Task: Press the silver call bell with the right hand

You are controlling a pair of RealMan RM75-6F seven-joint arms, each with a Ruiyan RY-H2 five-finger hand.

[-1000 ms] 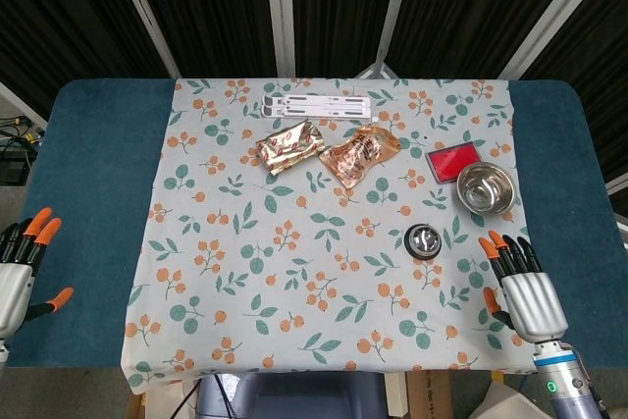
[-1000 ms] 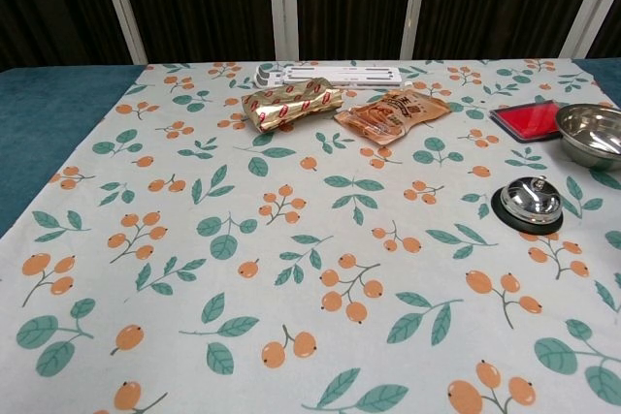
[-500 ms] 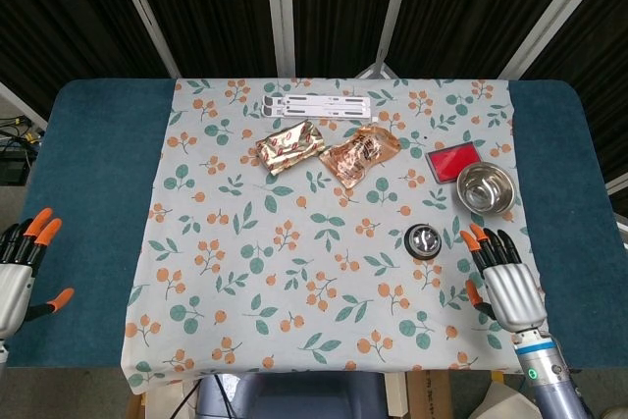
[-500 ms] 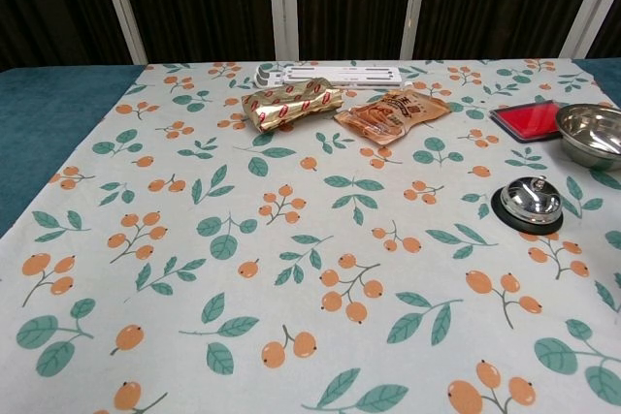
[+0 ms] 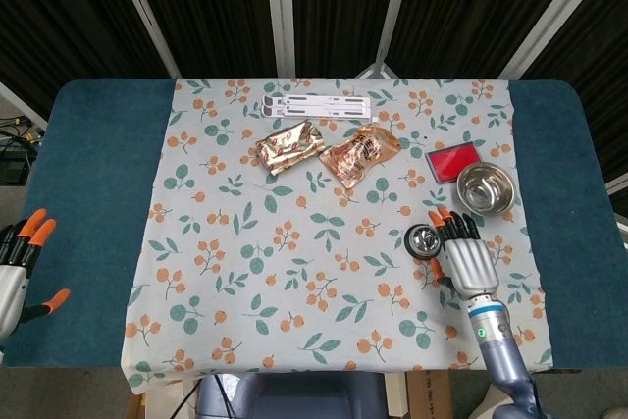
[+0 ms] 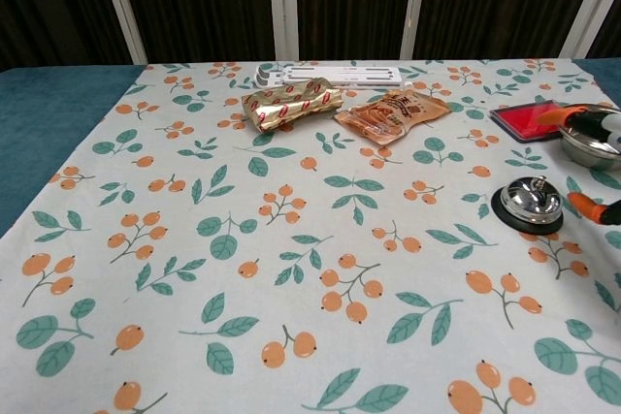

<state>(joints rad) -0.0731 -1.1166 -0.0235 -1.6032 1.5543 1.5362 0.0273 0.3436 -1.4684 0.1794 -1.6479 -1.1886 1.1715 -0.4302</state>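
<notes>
The silver call bell [image 5: 423, 239] [image 6: 531, 199] sits on its black base on the floral cloth, right of centre. My right hand [image 5: 460, 253] hovers just right of the bell with its orange-tipped fingers [image 5: 439, 215] spread and holding nothing. In the chest view only the right hand's fingertips [image 6: 587, 123] show at the right edge, apart from the bell. Off the cloth at the far left edge, my left hand [image 5: 20, 267] is open and empty over the blue table.
A steel bowl [image 5: 484, 187] and a red pad [image 5: 453, 160] lie just beyond the bell. Two foil snack packets [image 5: 288, 146] [image 5: 359, 153] and a white strip [image 5: 316, 105] lie at the back. The cloth's front edge [image 5: 334, 365] runs near the robot.
My right hand has moved left and forward from the cloth's right border to just beside the bell. Its fingertips have entered the chest view. The left hand is still at the far left edge.
</notes>
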